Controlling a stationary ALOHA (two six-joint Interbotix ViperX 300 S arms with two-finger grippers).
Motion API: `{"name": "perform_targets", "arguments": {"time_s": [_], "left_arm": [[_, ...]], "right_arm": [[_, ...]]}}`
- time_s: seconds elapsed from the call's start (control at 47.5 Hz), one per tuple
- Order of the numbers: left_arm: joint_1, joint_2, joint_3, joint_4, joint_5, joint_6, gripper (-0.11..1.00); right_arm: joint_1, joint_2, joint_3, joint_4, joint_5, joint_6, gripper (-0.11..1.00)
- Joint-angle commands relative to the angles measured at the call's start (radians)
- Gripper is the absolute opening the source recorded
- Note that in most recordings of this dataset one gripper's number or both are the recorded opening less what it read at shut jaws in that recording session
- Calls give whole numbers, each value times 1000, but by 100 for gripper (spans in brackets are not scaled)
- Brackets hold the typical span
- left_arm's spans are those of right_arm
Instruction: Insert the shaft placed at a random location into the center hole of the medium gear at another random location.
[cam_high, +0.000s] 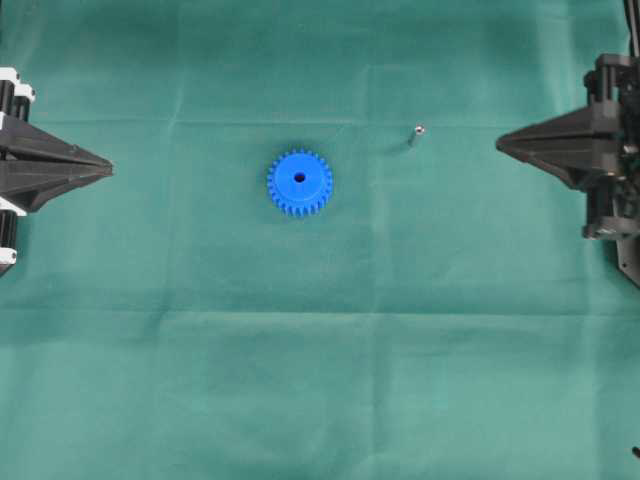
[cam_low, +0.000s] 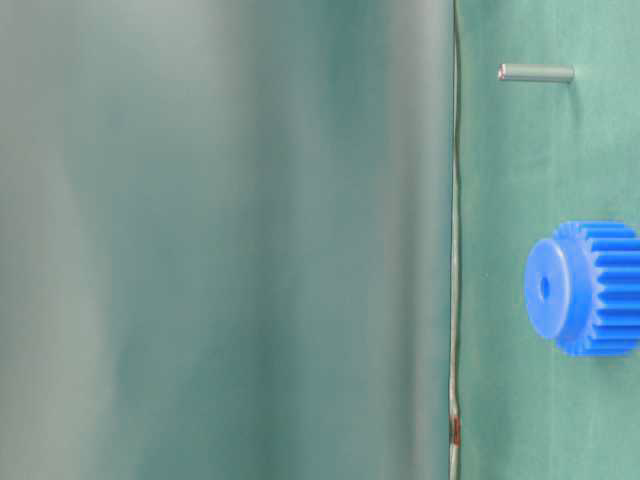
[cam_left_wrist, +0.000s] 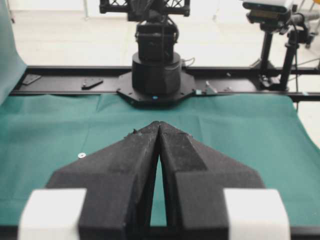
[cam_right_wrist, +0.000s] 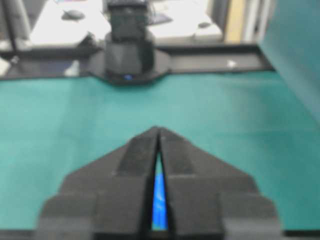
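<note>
Shaft (cam_high: 418, 131) stands right of gear (cam_high: 300, 182), apart. It looks thin, stiff and slick; I'd pinch it mid-length. Left gripper (cam_left_wrist: 158, 126) and right gripper (cam_right_wrist: 157, 131) both clenched, empty.

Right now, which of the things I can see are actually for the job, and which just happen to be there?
For the job:
- blue gear with its center hole
- shaft
- left hand, right hand, both shut, holding nothing

Just there:
- green cloth
- camera stand
</note>
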Motion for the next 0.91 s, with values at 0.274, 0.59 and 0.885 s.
{"name": "perform_targets", "arguments": {"time_s": [0.274,0.59,0.885], "left_arm": [[0,6,-21,3,-2,-2,0],[2,8,-21,2,2,-2,0],[12,8,-20,3,8,-2,0]], "right_arm": [[-146,275,-14,6,-103,8,91],[-218,528,-17,9,-235,8,84],[-219,692,-15,32,-342,8,83]]}}
